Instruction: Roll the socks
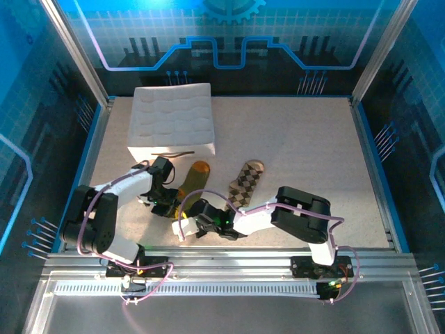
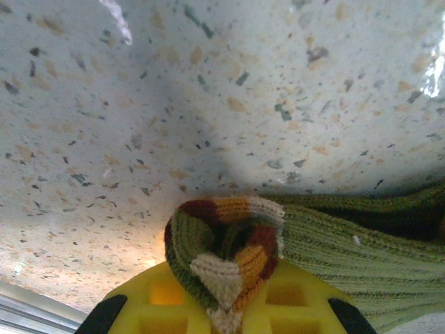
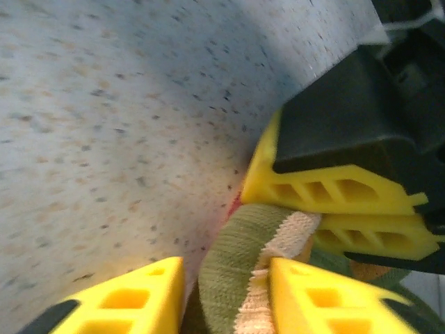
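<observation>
The olive green sock (image 1: 197, 175) lies mid-table with its orange toe pointing away from the arms. Its striped cuff (image 2: 226, 243) is bunched up and pinched between the yellow fingers of my left gripper (image 2: 226, 306), which is shut on it. My right gripper (image 3: 226, 278) comes in from the right at the same end and is closing on a folded green and cream part of that sock (image 3: 243, 257). The left gripper's yellow fingers (image 3: 334, 188) sit just beyond it. The brown-beige argyle sock (image 1: 247, 182) lies flat to the right, touched by neither gripper.
A white quilted tray (image 1: 172, 118) stands at the back left, just behind the socks. Both arms (image 1: 292, 209) crowd the near middle of the speckled table (image 1: 313, 146). Blue-lit walls enclose the table on all sides.
</observation>
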Robot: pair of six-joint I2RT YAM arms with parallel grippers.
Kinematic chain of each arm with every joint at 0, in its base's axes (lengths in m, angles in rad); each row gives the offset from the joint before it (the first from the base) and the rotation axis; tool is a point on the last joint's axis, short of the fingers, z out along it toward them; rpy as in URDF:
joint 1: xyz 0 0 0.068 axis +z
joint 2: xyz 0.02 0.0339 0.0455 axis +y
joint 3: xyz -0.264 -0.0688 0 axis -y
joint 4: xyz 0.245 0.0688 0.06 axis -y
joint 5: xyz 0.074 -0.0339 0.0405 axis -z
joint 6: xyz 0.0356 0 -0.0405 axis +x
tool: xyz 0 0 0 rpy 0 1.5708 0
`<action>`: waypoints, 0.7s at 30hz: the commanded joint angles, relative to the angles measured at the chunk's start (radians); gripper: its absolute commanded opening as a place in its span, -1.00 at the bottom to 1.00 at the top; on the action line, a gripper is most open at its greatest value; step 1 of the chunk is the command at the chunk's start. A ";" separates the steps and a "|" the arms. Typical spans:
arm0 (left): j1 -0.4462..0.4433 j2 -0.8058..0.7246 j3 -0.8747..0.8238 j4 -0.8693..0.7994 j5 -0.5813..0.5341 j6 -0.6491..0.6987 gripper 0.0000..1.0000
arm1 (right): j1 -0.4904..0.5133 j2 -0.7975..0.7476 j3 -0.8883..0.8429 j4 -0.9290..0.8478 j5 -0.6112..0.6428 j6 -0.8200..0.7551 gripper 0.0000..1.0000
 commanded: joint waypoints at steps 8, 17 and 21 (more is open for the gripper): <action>0.007 -0.176 -0.034 -0.096 -0.123 0.013 -0.08 | -0.078 0.039 0.066 -0.260 -0.247 0.266 -1.00; 0.011 -0.457 -0.138 -0.093 -0.165 -0.063 0.24 | -0.163 0.120 0.156 -0.419 -0.505 0.489 -1.00; 0.012 -0.519 -0.207 -0.003 -0.144 -0.076 0.22 | -0.217 0.152 0.182 -0.432 -0.601 0.590 -1.00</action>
